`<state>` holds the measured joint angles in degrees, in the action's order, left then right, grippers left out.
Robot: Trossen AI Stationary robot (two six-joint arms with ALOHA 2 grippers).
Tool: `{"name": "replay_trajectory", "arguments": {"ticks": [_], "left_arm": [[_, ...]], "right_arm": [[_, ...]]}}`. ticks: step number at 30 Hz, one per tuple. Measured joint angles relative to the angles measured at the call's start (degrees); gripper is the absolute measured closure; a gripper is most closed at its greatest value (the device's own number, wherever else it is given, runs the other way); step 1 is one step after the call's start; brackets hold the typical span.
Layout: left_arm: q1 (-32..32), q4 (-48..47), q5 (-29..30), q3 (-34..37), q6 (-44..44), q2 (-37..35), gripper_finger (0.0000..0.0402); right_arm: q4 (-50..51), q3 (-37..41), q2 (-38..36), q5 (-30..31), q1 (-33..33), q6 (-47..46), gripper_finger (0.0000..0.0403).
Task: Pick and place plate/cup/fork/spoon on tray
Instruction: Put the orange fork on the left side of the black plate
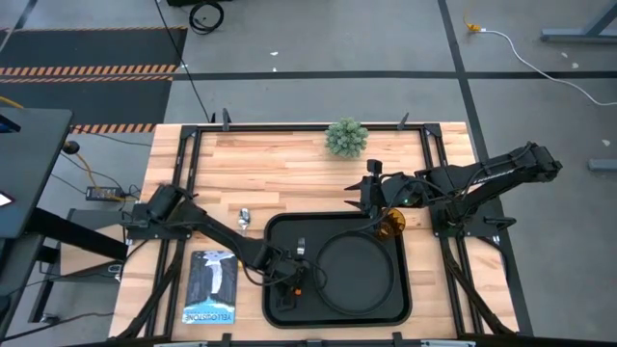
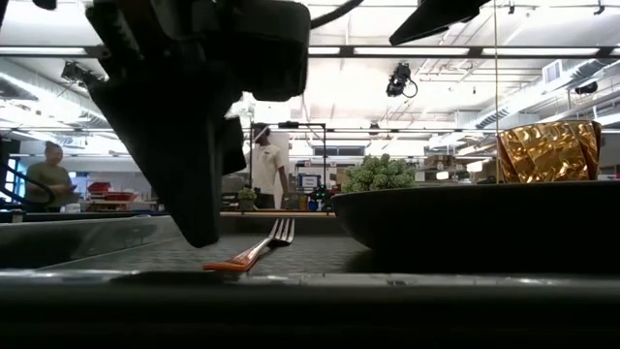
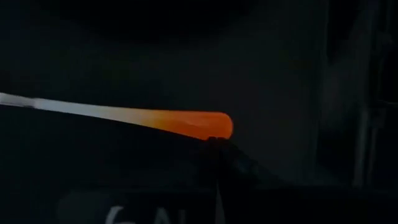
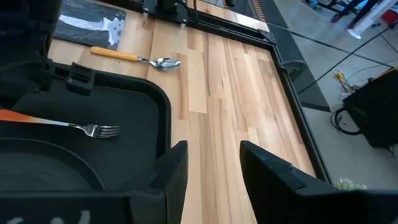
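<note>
The black tray (image 1: 275,231) lies at the table's near middle with the round black plate (image 1: 362,272) on its right part. The fork (image 2: 254,254) lies on the tray's left part (image 4: 74,127), its orange handle end (image 3: 208,124) right by my left gripper (image 1: 289,281), which hangs low over it. The amber cup (image 1: 393,224) stands at the tray's far right corner. The spoon (image 4: 138,58) lies on the wood to the left of the tray (image 1: 244,220). My right gripper (image 4: 212,167) is open and empty over the wood by the tray's far edge.
A small green plant (image 1: 346,138) stands at the table's far middle. A dark booklet (image 1: 210,286) lies near the front edge, left of the tray. Bare wood shows between the plant and the tray. People stand in the room behind the table (image 2: 266,165).
</note>
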<state>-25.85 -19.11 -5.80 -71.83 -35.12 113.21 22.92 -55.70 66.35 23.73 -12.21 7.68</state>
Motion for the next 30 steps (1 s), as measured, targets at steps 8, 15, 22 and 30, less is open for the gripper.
{"name": "replay_trajectory", "arguments": {"ticks": [8,15,22,30], "left_arm": [[0.0,2.6,0.7,0.0,-0.3,1.9,0.0395],[0.0,2.6,1.5,0.0,0.4,1.9,0.0395],[0.7,-2.2,1.8,-0.2,-0.6,1.5,0.0395],[2.6,-4.9,4.8,-0.8,1.6,-1.0,0.0395]], "right_arm": [[-0.2,0.0,0.0,0.0,0.0,0.0,0.025],[-0.4,0.0,0.0,-0.4,0.0,0.2,0.025],[-0.9,0.0,0.0,-0.8,0.0,0.5,0.025],[-1.0,0.0,0.0,-0.9,0.0,0.5,0.025]]}}
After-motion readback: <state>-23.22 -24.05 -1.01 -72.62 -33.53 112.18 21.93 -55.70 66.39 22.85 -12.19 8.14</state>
